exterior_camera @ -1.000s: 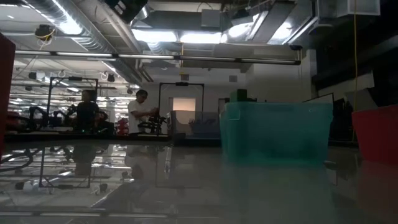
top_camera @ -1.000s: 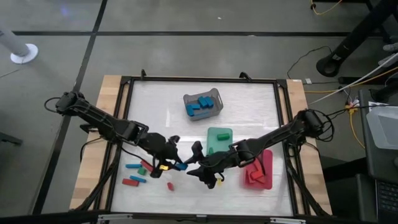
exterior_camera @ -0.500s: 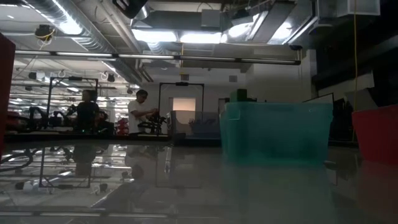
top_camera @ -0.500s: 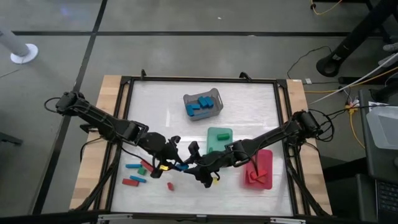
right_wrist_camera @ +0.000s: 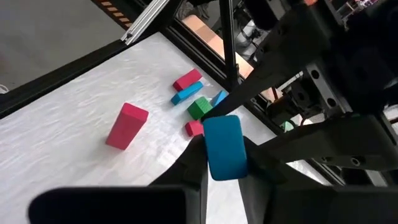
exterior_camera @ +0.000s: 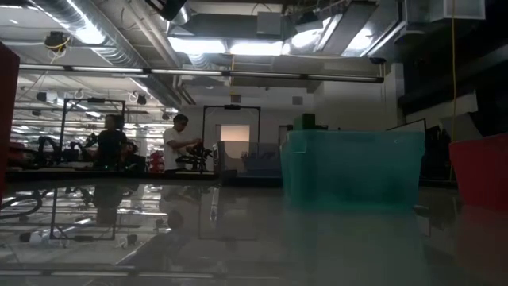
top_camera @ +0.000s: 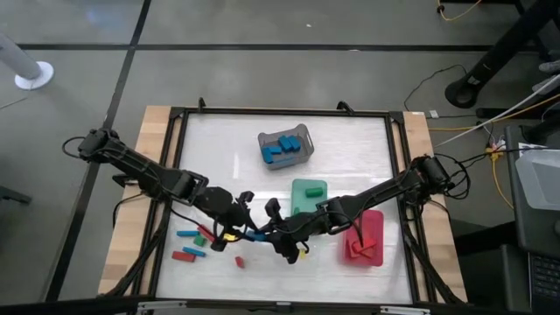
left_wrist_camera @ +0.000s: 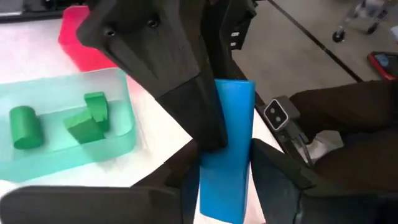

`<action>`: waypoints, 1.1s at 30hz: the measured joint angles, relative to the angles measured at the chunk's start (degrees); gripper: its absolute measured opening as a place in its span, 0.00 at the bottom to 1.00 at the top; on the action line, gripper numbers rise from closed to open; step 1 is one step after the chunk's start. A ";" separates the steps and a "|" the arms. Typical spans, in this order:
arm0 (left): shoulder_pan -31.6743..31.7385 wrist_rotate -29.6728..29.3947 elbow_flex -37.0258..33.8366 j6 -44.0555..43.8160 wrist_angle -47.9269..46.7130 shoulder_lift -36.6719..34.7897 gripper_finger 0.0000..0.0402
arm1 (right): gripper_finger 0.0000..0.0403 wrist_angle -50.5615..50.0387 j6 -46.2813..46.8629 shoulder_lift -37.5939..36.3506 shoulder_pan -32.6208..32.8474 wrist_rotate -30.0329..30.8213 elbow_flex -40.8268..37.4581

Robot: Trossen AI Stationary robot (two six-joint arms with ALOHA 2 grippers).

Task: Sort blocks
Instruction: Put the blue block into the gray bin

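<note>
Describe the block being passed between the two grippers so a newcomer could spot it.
Look at the table's front middle, where both arms meet. Between the left gripper and right gripper is a blue bar, the only block held off the table.

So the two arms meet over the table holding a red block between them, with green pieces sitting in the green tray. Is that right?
Nearly. The block between the left tool and the right tool is blue, not red; both wrist views show it. The rest holds: the arms meet over the table, and green pieces do sit in the green tray.
</note>
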 joint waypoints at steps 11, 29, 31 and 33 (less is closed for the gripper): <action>1.04 -8.13 0.09 0.54 -13.44 -3.00 0.50 | 0.15 -2.34 5.57 0.11 -2.49 4.86 -0.09; -3.01 -7.23 0.04 -22.76 -49.69 -7.56 0.52 | 0.16 -13.32 7.22 0.11 -26.47 8.45 -0.07; -3.95 -7.21 0.04 -23.18 -49.35 -7.56 0.52 | 0.17 -14.04 9.25 0.10 -29.26 8.44 -0.07; -4.78 -7.19 0.04 -23.37 -49.33 -7.54 0.52 | 0.17 -14.47 12.49 0.09 -31.43 8.42 -0.07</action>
